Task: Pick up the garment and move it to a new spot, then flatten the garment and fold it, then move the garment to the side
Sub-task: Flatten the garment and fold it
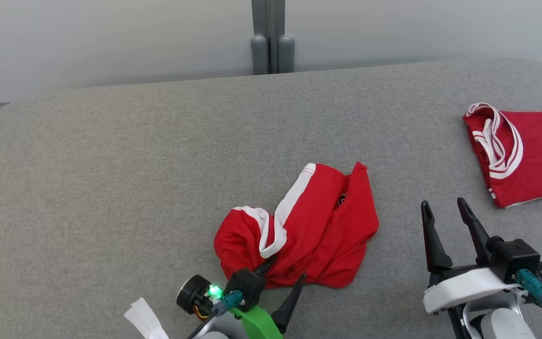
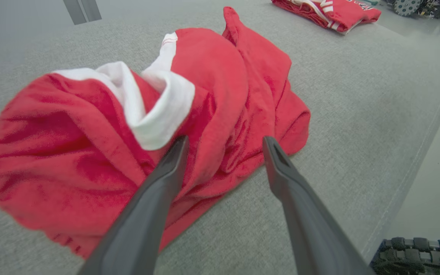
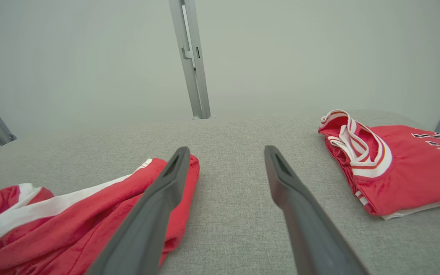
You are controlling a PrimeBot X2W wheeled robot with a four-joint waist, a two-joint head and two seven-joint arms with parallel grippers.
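Crumpled red garment (image 1: 299, 230) with white trim is lying bunched up at the front middle of the grey table (image 1: 134, 155). Left gripper (image 1: 286, 269) is sitting low at the table's front, its fingers (image 2: 162, 179) standing spread apart and gripping nothing, tips at the garment's near edge. Right gripper (image 1: 443, 207) is hanging over the table's front right, jaws wide and empty. Folded red jersey (image 1: 530, 155) is lying at the table's right end.

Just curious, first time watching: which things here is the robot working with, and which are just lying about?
In the job: crumpled red garment, left gripper, right gripper, both open.
Lying about: folded red jersey, dark wheeled gear.
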